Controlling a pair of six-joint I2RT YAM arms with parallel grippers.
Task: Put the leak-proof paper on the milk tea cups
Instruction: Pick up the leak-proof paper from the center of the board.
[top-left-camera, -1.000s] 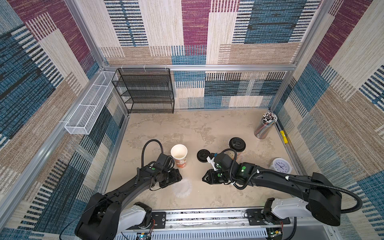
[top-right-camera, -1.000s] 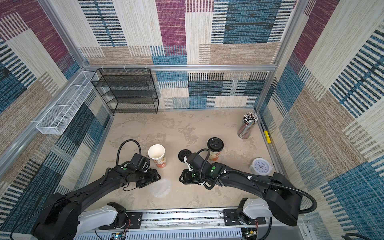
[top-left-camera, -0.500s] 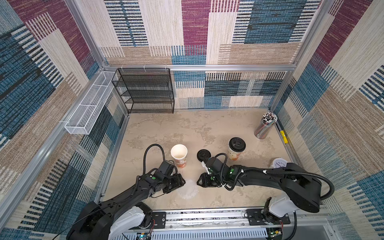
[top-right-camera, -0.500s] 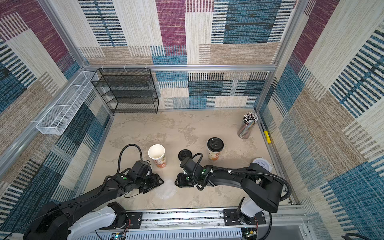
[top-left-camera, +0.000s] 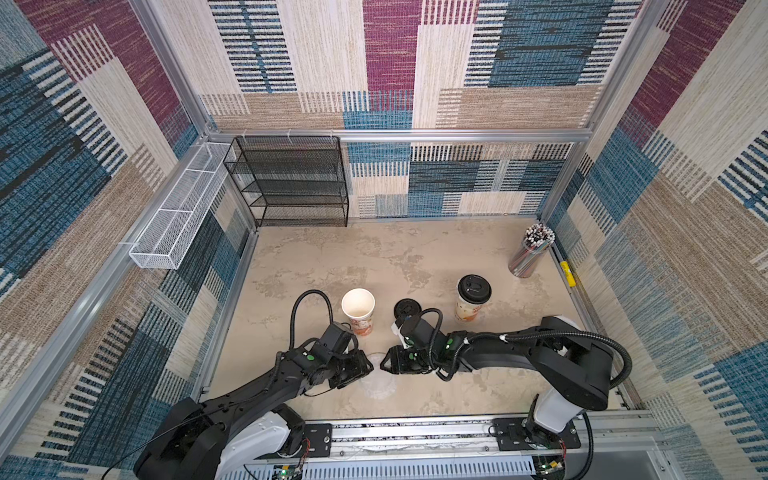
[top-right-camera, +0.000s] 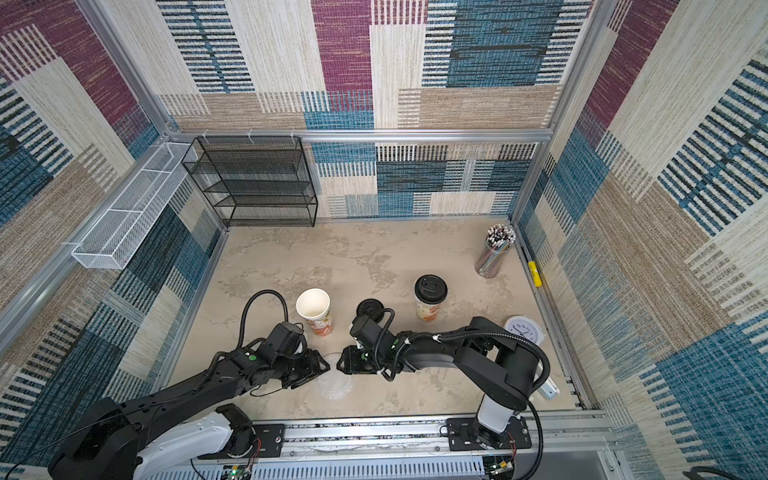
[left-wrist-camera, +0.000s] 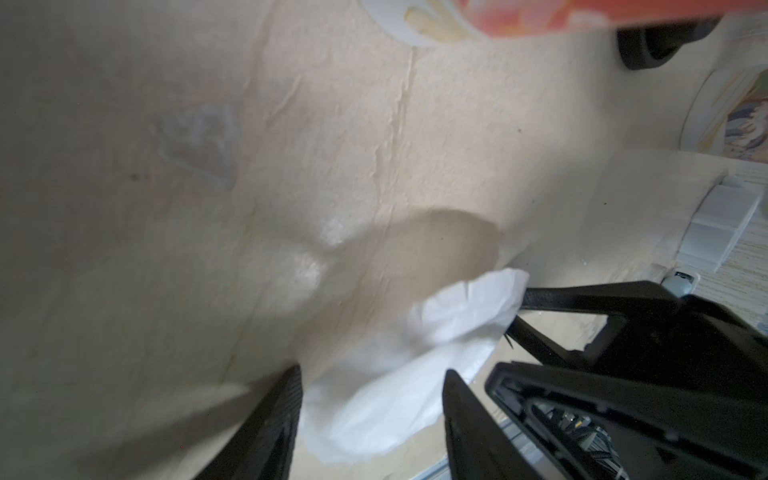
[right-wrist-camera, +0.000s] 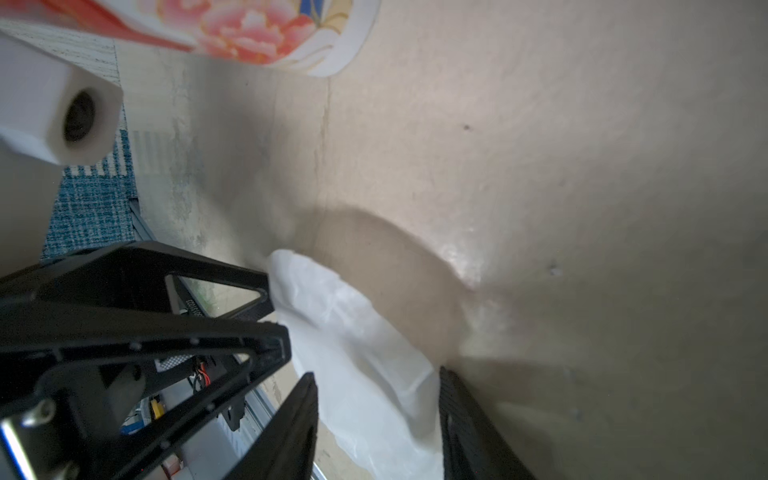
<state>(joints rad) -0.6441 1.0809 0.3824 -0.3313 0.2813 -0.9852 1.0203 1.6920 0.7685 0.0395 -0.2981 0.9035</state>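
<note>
Near the lidless tall white paper cup (top-left-camera: 358, 305), on its robot side, left gripper (left-wrist-camera: 370, 376) and right gripper (right-wrist-camera: 376, 380) face each other, jaws parted astride opposite edges of the thin translucent whitish film disc (top-left-camera: 380, 382), seemingly poised to pinch it up
</note>
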